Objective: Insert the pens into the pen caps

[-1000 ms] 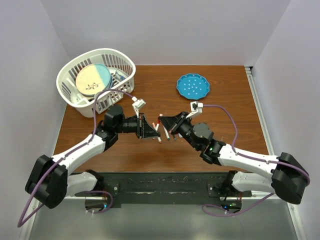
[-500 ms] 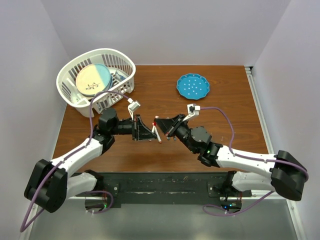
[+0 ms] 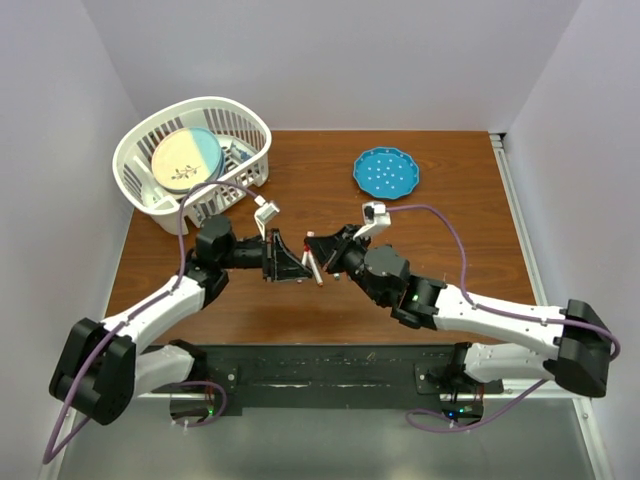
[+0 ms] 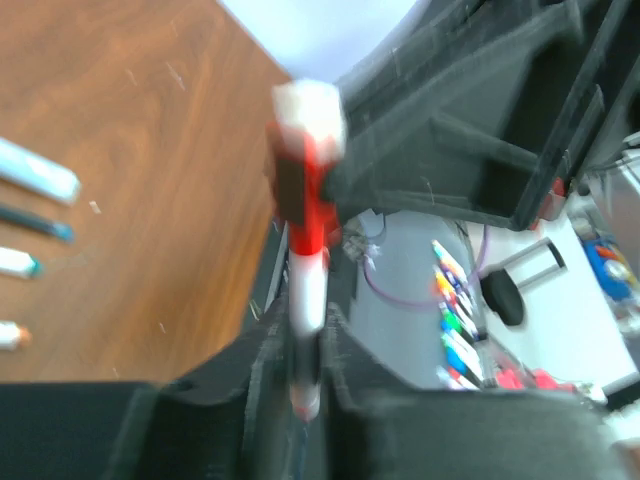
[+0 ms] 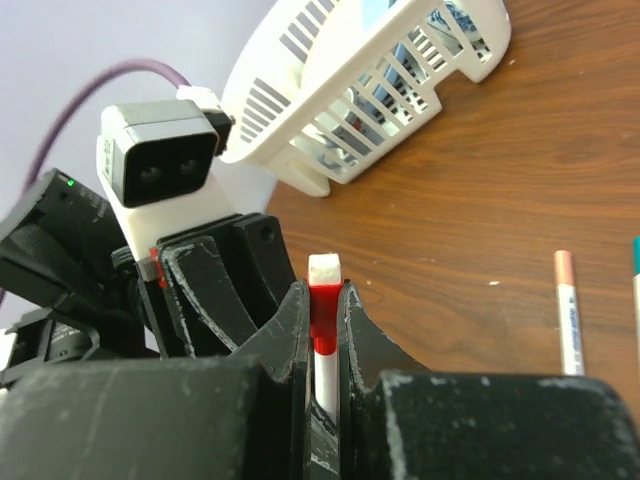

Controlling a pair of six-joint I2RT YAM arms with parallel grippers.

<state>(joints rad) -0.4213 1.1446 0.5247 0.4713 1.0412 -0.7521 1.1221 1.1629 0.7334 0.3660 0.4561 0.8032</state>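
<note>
At the far left of the brown table point(image 3: 300, 170) sits a white basket point(image 3: 160, 200) with a yellow and blue plate point(image 3: 186, 159) inside it. Next comes the left gripper point(image 3: 298, 262), which points to the right. The bottom end of the red and white pen point(image 5: 322, 312) sits in the thin gap between its fingers point(image 4: 255, 385). That picture is blurry, so I cannot tell if they are squeezing the pen or just sitting beside it. The pen is up in the air in the middle of the table, between the two grippers. The right gripper point(image 3: 316, 246) points to the left, and its fingers point(image 5: 290, 330) are pressed tight on the pen's red part. A light blue pen point(image 4: 38, 172) and a pen with a pink end point(image 5: 567, 310) lie flat on the wood below. At the far right, near the back, is a round blue plate point(image 3: 386, 172).
</note>
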